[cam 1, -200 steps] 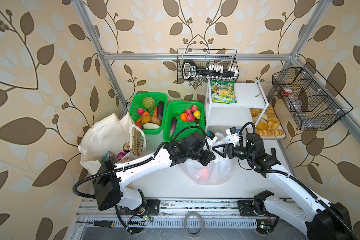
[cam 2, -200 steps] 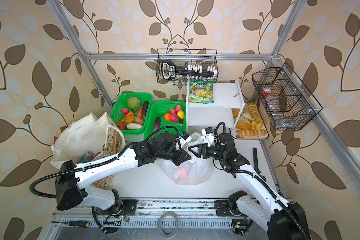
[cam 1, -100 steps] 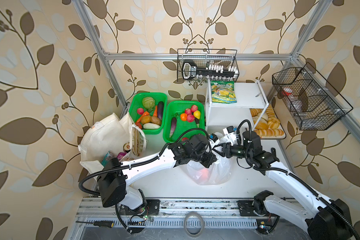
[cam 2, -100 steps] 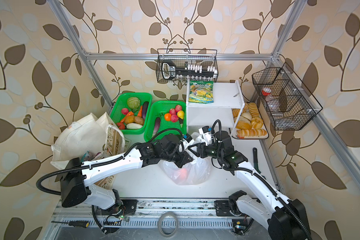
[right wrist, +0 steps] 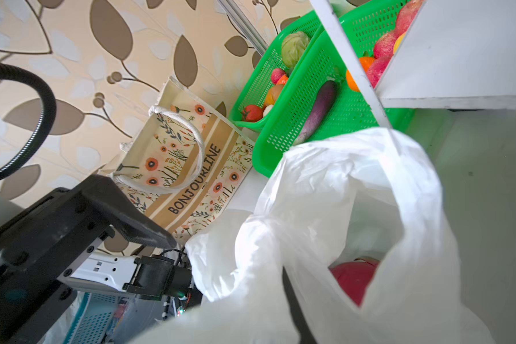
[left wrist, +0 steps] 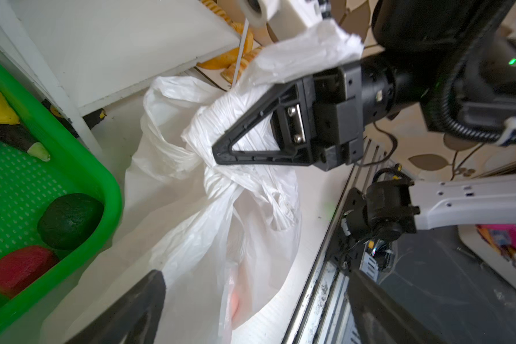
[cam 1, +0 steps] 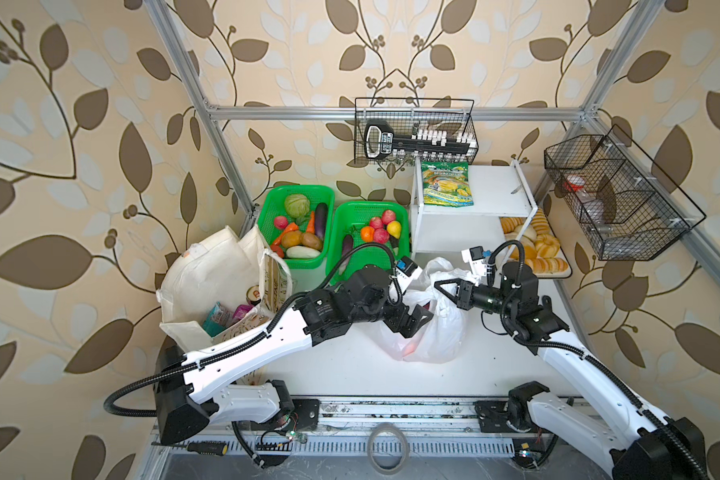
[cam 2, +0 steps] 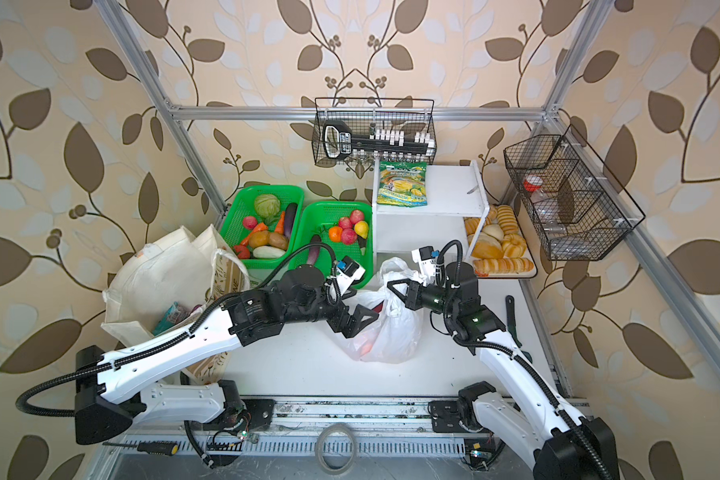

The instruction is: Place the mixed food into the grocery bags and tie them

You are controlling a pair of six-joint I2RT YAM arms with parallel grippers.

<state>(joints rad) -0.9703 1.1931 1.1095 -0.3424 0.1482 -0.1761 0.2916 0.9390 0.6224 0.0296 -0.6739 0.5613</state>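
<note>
- The left arm (cam 1: 258, 345) stretches low from the left toward the middle, elbow sharply bent
- The left gripper (cam 1: 421, 318) has its jaws spread wide, with nothing between them
- The right arm (cam 1: 578, 365) is bent, wrist turned leftward
- The right gripper (cam 1: 437, 286) faces the left one, jaws pinched on a twisted handle of the plastic bag (cam 1: 441, 338)
</note>
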